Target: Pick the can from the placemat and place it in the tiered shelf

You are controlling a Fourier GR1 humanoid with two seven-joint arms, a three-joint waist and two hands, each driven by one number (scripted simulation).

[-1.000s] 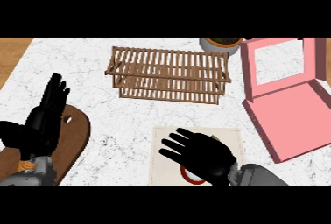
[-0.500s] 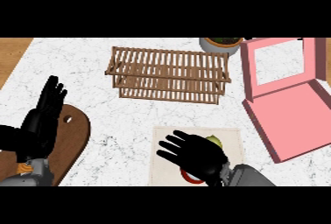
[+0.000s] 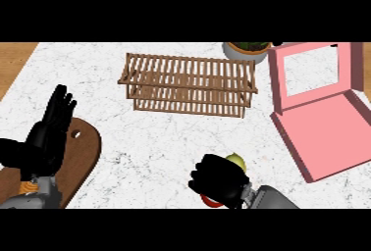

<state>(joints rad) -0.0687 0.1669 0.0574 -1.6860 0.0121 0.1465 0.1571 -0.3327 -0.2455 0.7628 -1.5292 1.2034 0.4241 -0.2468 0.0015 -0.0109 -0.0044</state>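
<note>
One view only, from head height, looking steeply down on the counter (image 3: pixel 167 142). The far edge of the counter runs along the top of the frame, the near edge falls below the bottom. The shelf (image 3: pixel 190 84) sits toward the far edge, near the middle; the pink box (image 3: pixel 322 122) fills the right side, cut by the frame at the far right corner. The left hand (image 3: pixel 49 130) enters at the lower left, the right hand (image 3: pixel 217 179) at the lower middle. Both forearms are cropped by the bottom. No second view exists, so nothing is shared.
</note>
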